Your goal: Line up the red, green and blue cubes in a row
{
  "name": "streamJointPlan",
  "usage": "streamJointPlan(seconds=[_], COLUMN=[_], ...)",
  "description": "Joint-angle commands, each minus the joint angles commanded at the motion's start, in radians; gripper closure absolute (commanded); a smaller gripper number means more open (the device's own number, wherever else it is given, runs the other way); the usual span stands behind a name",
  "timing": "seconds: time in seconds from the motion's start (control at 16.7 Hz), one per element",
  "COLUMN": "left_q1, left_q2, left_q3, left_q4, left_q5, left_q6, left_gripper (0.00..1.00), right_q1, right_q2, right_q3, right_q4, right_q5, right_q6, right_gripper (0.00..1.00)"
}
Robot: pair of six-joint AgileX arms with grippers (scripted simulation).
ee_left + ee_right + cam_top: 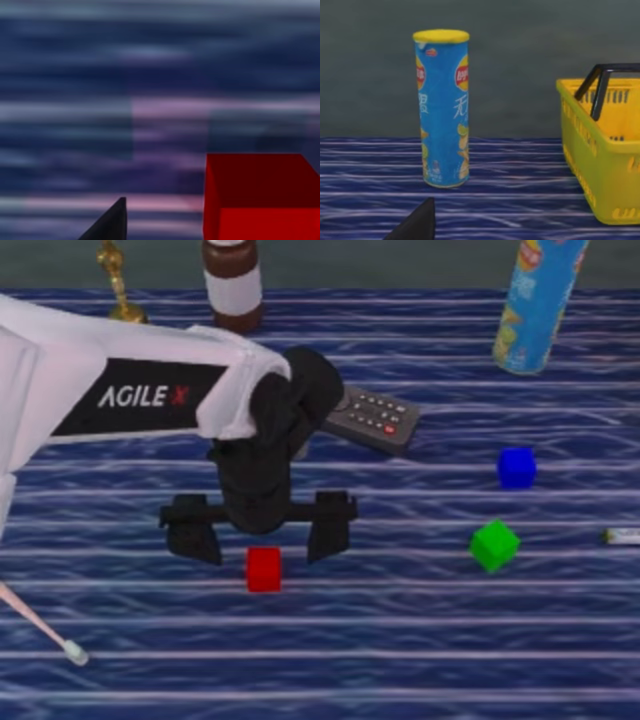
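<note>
The red cube lies on the blue striped cloth left of centre. My left gripper hovers just behind and above it, open, with one dark finger on each side and nothing held. In the left wrist view the red cube fills the lower corner beside one fingertip. The blue cube and the green cube sit apart at the right, the green one turned at an angle. My right gripper is out of the top view; its wrist view shows one fingertip and a wide gap beside it.
A remote control lies just behind the left arm. A brown bottle and a gold trophy stand at the back left, a chips can at the back right. A yellow basket stands beside the chips can.
</note>
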Motion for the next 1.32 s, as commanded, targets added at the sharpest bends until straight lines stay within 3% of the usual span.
streamJointPlan(seconds=[0.36, 0.78, 1.14, 1.32], left_q1=[-0.002, 0.013, 0.013, 0.056], left_q2=[-0.006, -0.096, -0.107, -0.200], left_q3=[0.014, 0.142, 0.134, 0.051], left_q4=[-0.018, -0.240, -0.237, -0.182], left_q5=[0.000, -0.001, -0.002, -0.006], left_q6=[0.001, -0.008, -0.007, -0.002], left_gripper=[0.00, 0.00, 0.00, 0.00], right_q1=[0.000, 0.000, 0.004, 0.031], right_q2=[0.000, 0.000, 0.010, 0.101], right_q3=[0.000, 0.000, 0.010, 0.097], right_q4=[0.000, 0.000, -0.007, -0.065], right_q5=[0.000, 0.000, -0.001, -0.003], right_q6=[0.000, 0.000, -0.001, -0.009], right_gripper=[0.00, 0.00, 0.00, 0.00])
